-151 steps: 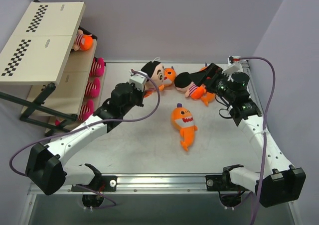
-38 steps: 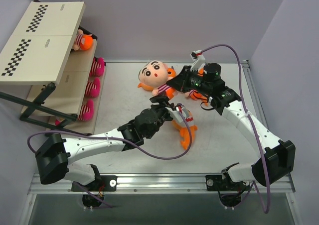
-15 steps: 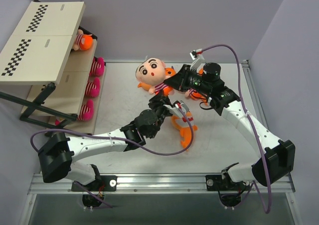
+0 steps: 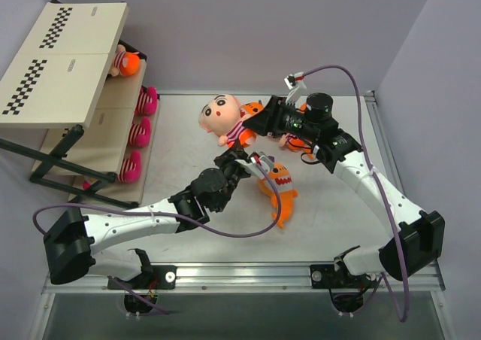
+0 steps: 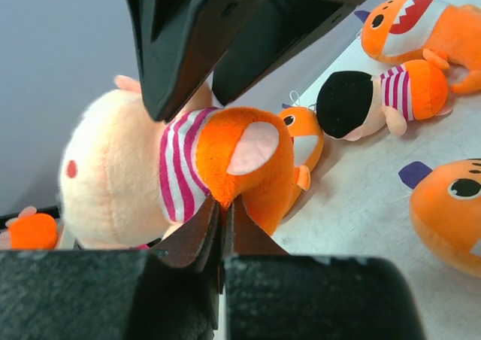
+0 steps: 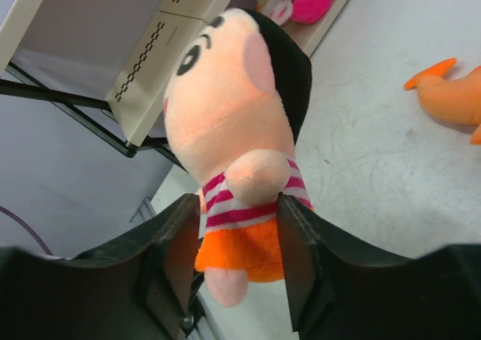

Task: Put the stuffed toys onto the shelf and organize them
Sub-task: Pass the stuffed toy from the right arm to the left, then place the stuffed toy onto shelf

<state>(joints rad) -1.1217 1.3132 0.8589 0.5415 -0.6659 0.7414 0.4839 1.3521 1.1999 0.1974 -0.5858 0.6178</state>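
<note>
While right jaws flank the striped torso of the doll (image 4: 216, 111), grip unclear, left jaws pinch its orange seat.

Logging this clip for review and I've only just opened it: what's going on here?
It looks like a handover above the table. The right gripper has the black-haired doll between its fingers at the striped torso, though how firmly it presses is unclear. The left gripper is shut on the doll's orange bottom. An orange shark lies on the table beside them, and several toys already sit on the shelf at the left.
</note>
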